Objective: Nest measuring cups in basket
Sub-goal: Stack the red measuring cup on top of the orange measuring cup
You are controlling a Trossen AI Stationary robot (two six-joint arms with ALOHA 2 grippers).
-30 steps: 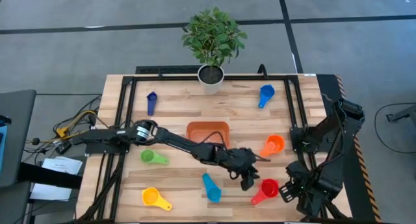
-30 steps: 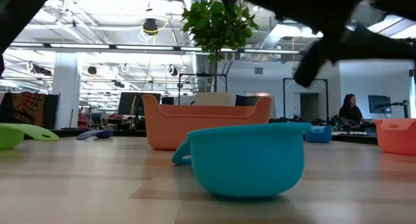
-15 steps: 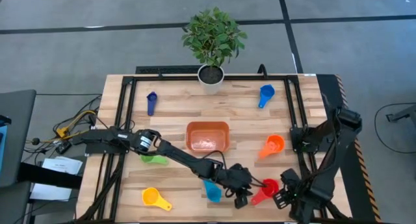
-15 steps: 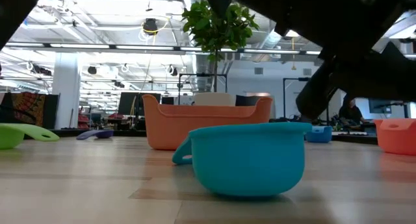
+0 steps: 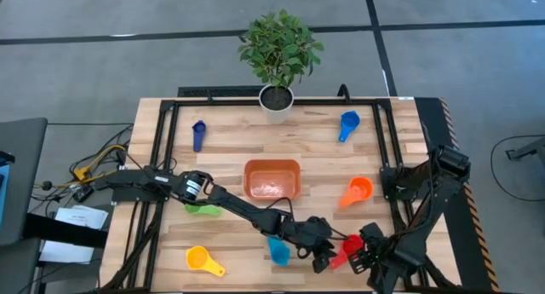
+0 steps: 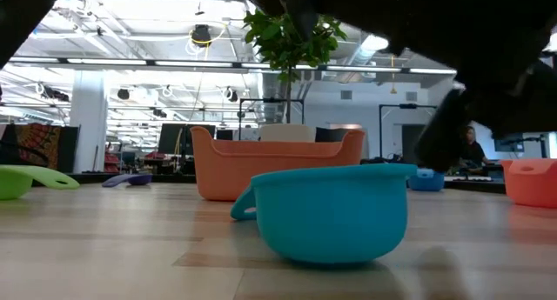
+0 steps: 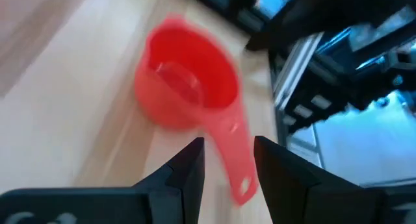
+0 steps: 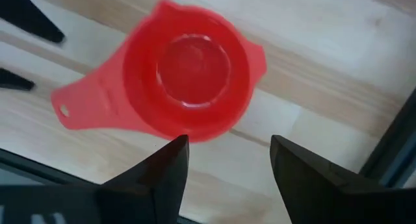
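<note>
A red measuring cup [image 5: 352, 245] lies on the table near the front right, bowl up, its handle [image 5: 339, 260] pointing toward the near left. My left gripper [image 5: 324, 258] is open just over that handle; in the left wrist view its fingers [image 7: 188, 169] stand on either side of the handle [image 7: 235, 160], and I see no touch. My right gripper [image 5: 364, 258] is open and empty close by the bowl's near right side; the bowl [image 8: 188, 74] shows just ahead of its fingers [image 8: 170, 165]. The orange basket [image 5: 272, 178] stands mid-table.
A light blue cup [image 5: 277, 250] lies beside my left arm, and a green cup [image 5: 201, 209] partly under it. A yellow cup [image 5: 204, 261] lies near left, an orange cup [image 5: 358, 191] right, a blue cup [image 5: 348, 124] far right, a dark blue cup [image 5: 198, 134] far left. A potted plant [image 5: 276, 98] stands at the far edge.
My left gripper has gone toward the table's near edge and down to the red cup's handle. My right gripper has gone toward the table's left edge, closing in on the red cup. The cup has stayed in place.
</note>
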